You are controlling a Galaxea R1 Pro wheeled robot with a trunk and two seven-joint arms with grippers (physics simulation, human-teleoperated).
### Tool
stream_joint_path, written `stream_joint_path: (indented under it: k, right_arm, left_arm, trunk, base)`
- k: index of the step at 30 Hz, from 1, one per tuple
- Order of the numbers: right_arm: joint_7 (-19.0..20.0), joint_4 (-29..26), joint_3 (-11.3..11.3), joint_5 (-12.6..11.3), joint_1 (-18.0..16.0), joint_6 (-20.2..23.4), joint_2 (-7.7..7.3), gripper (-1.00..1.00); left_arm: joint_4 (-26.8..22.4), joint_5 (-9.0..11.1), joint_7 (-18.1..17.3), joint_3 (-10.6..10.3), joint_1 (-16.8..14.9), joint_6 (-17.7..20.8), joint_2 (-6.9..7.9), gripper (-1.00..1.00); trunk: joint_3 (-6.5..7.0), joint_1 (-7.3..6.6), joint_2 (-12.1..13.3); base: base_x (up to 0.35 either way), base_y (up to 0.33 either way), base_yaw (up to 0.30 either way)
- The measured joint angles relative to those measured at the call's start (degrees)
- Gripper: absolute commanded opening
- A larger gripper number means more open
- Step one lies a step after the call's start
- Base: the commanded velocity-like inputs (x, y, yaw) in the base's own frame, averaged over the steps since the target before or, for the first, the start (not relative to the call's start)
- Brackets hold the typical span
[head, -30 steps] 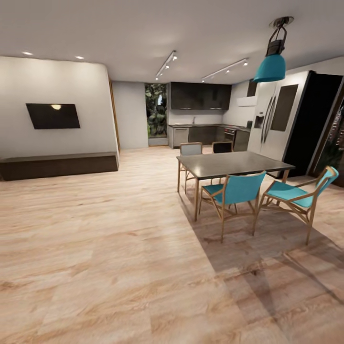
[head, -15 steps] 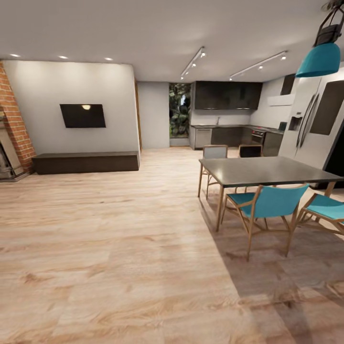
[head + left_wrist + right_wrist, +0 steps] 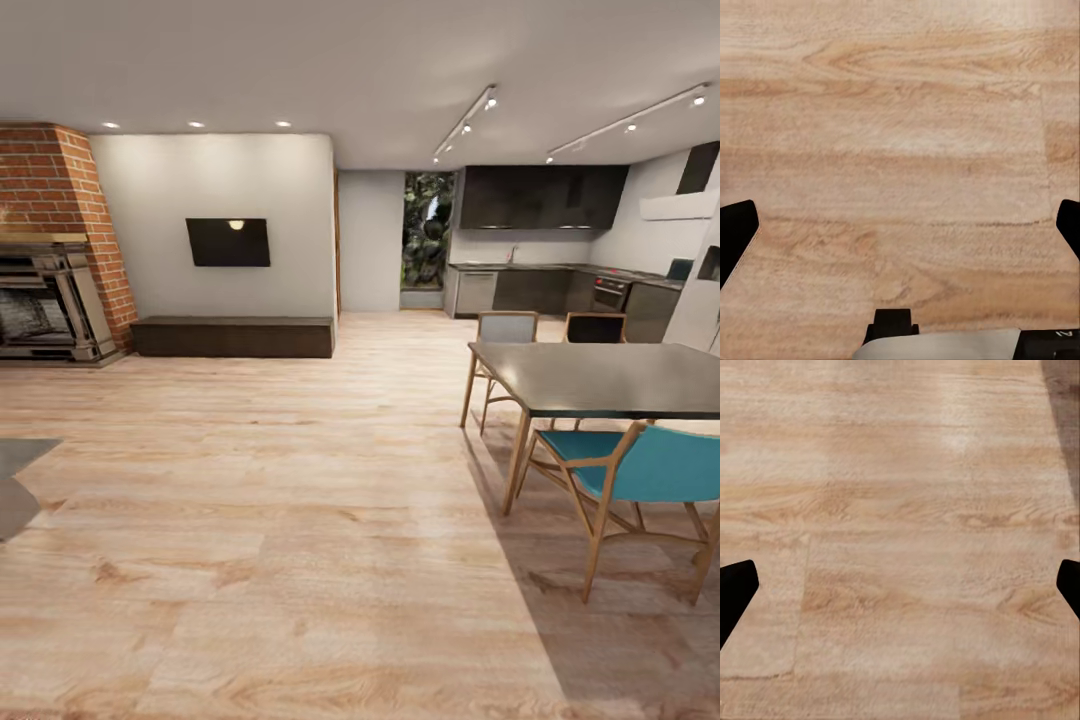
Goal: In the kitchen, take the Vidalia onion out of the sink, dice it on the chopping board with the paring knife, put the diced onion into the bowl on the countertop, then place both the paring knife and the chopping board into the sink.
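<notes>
Two pincers spread wide over wood floor (image 3: 900, 150), left pincer (image 3: 900, 225), right pincer (image 3: 900, 585), dining table (image 3: 610, 378), far kitchen counter (image 3: 540, 268)

Our head camera swung leftward, so the whole scene slid right across our view without the furniture itself moving. A brick fireplace (image 3: 50, 245) came in at the far left, and the teal pendant lamp and part of the refrigerator dropped past the right edge. The dining table (image 3: 610, 378) shifted right, and one teal chair (image 3: 640, 470) remained.
</notes>
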Motion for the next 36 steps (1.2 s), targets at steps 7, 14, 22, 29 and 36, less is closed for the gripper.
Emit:
stream_joint_path:
  k: [7, 14, 22, 29, 36]
  right_arm:
    - [0.03, -0.03, 0.00, 0.00, 0.00, 0.00, -0.02, 1.00]
    - [0.05, -0.04, 0.00, 0.00, 0.00, 0.00, -0.02, 1.00]
    - [0.08, -0.04, 0.00, 0.00, 0.00, 0.00, -0.03, 1.00]
    - [0.08, -0.09, 0.00, 0.00, 0.02, 0.01, -0.06, 1.00]
    - [0.08, -0.08, 0.00, 0.00, 0.00, 0.00, -0.03, 1.00]
  left_arm:
    - [0.00, 0.00, 0.00, -0.01, 0.00, 0.00, -0.01, 1.00]
    - [-0.01, 0.00, 0.00, -0.01, 0.00, 0.00, -0.08, 1.00]
    - [-0.01, 0.00, 0.00, -0.01, 0.00, 0.01, -0.08, 1.00]
    - [-0.05, 0.00, 0.00, -0.01, 0.00, 0.03, -0.08, 1.00]
    - [-0.04, -0.03, 0.00, -0.01, 0.00, 0.01, -0.08, 1.00]
  trunk:
    - [0.00, 0.00, 0.00]
    - [0.00, 0.00, 0.00]
    - [0.00, 0.00, 0.00]
    - [0.00, 0.00, 0.00]
    - [0.00, 0.00, 0.00]
  base:
    - [0.342, 0.000, 0.255]
    - [0.343, 0.000, 0.031]
    - [0.343, 0.000, -0.008]
    - [0.343, 0.000, -0.216]
    - [0.343, 0.000, -0.056]
